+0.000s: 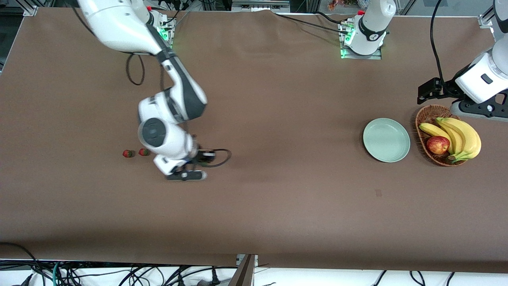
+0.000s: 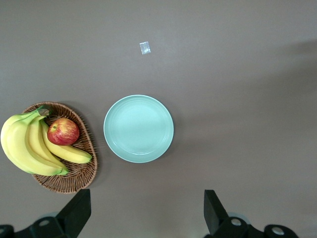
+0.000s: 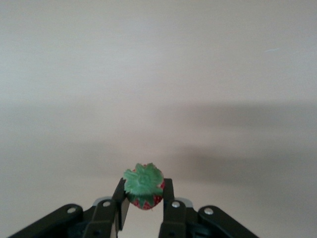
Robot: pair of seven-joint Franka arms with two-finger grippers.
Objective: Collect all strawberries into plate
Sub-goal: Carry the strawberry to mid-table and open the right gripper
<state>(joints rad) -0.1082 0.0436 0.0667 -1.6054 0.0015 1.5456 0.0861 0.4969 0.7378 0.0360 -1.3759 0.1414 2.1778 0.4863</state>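
Observation:
My right gripper (image 3: 144, 192) is shut on one strawberry (image 3: 144, 187), red with a green leafy top, and holds it above the bare table; in the front view the right gripper (image 1: 186, 174) hides the berry. Two more strawberries (image 1: 127, 153) (image 1: 143, 152) lie side by side on the table just beside it, toward the right arm's end. The mint-green plate (image 1: 386, 140) sits toward the left arm's end, next to the basket, and also shows in the left wrist view (image 2: 138, 128). My left gripper (image 2: 147, 218) is open and empty, held high by the basket.
A brown wicker basket (image 1: 424, 117) with bananas (image 1: 464, 137) and a red apple (image 1: 437, 144) stands beside the plate at the left arm's end. A small pale scrap (image 2: 144, 47) lies on the table nearer the front camera than the plate.

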